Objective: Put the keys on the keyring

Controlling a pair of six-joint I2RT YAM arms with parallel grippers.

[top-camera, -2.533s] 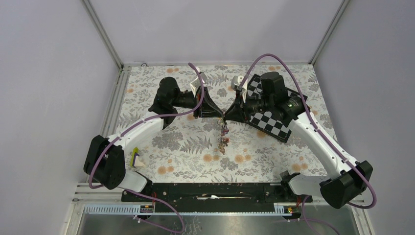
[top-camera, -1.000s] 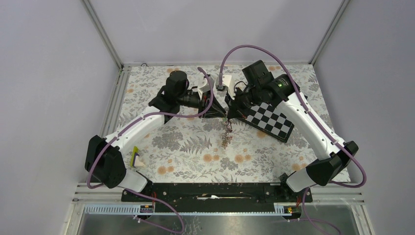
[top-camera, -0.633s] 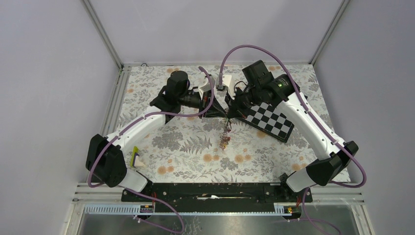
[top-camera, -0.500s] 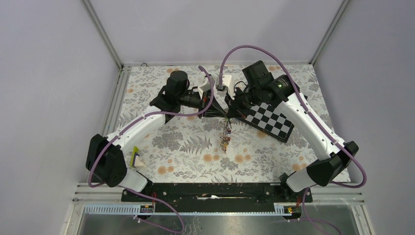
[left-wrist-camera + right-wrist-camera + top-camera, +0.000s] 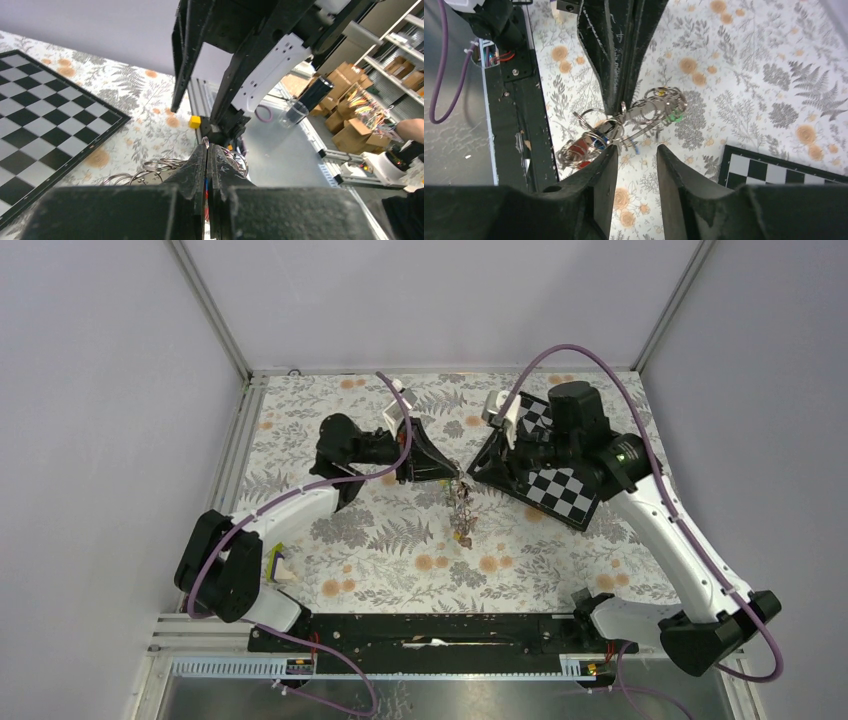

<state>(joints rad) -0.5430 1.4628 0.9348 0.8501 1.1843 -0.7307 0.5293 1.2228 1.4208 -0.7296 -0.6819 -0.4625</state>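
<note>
The keys (image 5: pixel 461 518) hang in one bunch over the flowered table, threaded on the keyring (image 5: pixel 644 112), a cluster of thin wire rings. My left gripper (image 5: pixel 455 478) is shut on the top wire ring, which pokes out at its tips (image 5: pixel 207 146). More rings (image 5: pixel 161 164) show beside its fingers. In the right wrist view a red key head (image 5: pixel 576 148) and a green one (image 5: pixel 674 118) sit among the rings. My right gripper (image 5: pixel 636 150) is open, just short of the bunch, nothing between its fingers. In the top view the right gripper (image 5: pixel 472 470) stands right of the bunch.
A black-and-white chequered board (image 5: pixel 560 490) lies under the right arm. A small yellow and white object (image 5: pixel 278 565) rests near the left arm's base. The black base rail (image 5: pixel 524 100) runs along the table's near edge.
My right gripper has opened, let go of the bunch and drawn back to the right. The left gripper has closed on the ring, and the bunch now hangs from it alone.
</note>
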